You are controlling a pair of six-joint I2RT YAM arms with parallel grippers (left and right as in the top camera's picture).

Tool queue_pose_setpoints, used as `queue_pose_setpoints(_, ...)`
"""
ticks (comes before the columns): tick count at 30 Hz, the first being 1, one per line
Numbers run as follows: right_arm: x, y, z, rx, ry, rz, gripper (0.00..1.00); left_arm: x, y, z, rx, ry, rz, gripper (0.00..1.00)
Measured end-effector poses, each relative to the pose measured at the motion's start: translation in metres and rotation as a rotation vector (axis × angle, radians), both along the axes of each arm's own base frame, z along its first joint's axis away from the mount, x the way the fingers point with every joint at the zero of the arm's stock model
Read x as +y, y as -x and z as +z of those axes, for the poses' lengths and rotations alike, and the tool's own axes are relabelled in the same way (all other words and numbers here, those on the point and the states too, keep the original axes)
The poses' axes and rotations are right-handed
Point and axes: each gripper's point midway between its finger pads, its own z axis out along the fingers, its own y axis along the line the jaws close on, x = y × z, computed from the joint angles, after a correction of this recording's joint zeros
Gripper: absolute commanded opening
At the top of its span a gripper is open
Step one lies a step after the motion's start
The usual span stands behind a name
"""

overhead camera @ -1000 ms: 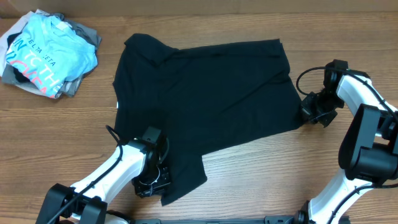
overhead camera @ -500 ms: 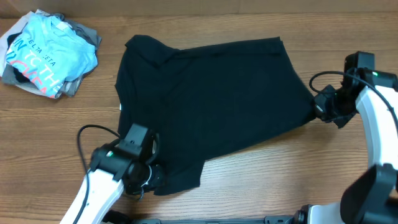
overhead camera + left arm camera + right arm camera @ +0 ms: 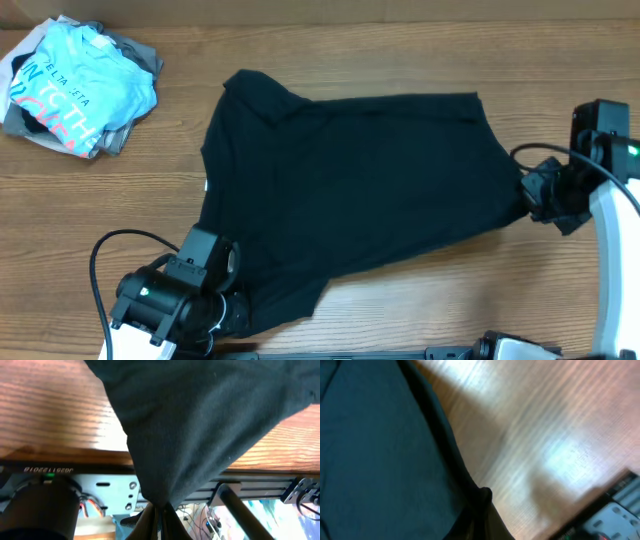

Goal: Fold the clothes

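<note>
A crumpled blue shirt [image 3: 75, 85] with pink lettering lies on grey garments [image 3: 135, 55] at ten o'clock on the wooden table [image 3: 420, 290].

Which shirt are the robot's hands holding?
The black shirt, spread out in the middle. The left gripper and right gripper each pinch an edge of it. The blue shirt lies crumpled in the far corner, untouched.

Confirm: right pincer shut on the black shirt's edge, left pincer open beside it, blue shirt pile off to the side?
Not quite. The left pincer is not open: the left wrist view shows it shut on a bunched corner of the black shirt. The rest holds: right pincer shut on the shirt's edge, blue shirt pile off to the side.
</note>
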Motion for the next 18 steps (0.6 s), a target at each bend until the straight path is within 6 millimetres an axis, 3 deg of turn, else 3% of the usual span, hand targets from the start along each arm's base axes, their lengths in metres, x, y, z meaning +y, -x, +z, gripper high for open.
queue_pose_setpoints(9, 0.004, 0.024, 0.010, -0.040, 0.017, -0.009, 0.09, 0.003, 0.007, 0.000, 0.029, -0.011, 0.007, 0.06)
queue_pose_setpoints(15, 0.004, 0.026, 0.005, -0.047, 0.026, -0.010, 0.14, 0.000, 0.000, 0.013, -0.008, 0.005, 0.015, 0.30)
queue_pose_setpoints(17, 0.003, 0.023, 0.006, -0.060, 0.030, -0.009, 0.34, -0.001, -0.003, 0.019, -0.022, 0.011, 0.019, 0.44)
queue_pose_setpoints(18, 0.002, 0.021, 0.006, -0.068, 0.032, -0.013, 0.49, -0.001, -0.003, 0.021, -0.024, 0.012, 0.020, 0.52)
